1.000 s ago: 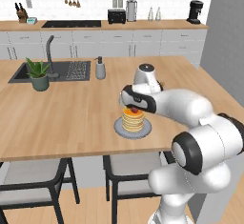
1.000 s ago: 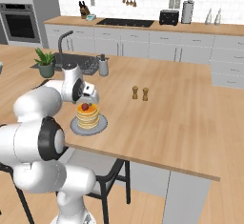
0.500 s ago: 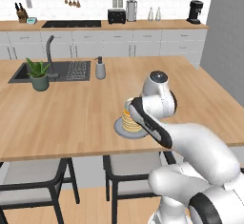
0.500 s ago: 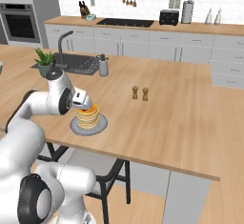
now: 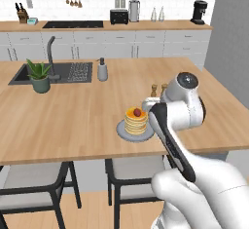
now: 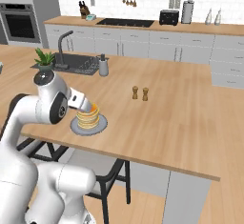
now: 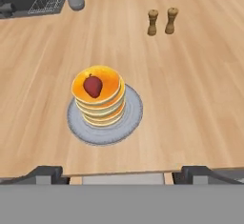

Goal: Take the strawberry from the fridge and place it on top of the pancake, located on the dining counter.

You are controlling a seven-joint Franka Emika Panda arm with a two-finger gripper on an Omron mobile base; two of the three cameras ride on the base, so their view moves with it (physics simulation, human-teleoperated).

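Note:
The strawberry (image 7: 93,86), a small red berry, lies on the orange top of the pancake (image 7: 99,101) stack, which sits on a round grey plate (image 7: 135,116) on the light-wood dining counter (image 7: 190,99). My gripper (image 7: 123,174) is open with nothing between its fingers, hanging back over the counter's near edge, apart from the stack. From the left base view the strawberry (image 5: 137,112) shows on the pancake (image 5: 136,122), with my hand just right of the plate (image 5: 122,131). In the right base view my hand partly covers the pancake (image 6: 89,118). The fridge is out of view.
Two wooden shakers (image 7: 161,21) stand behind the plate to the right. A soap dispenser (image 5: 102,70), a sink (image 5: 63,72) and a potted plant (image 5: 40,75) are at the counter's far left. Stools (image 5: 35,180) stand under the front edge (image 5: 73,152).
My hand has drawn back from above the pancake toward the counter's near edge. The strawberry stays on the stack.

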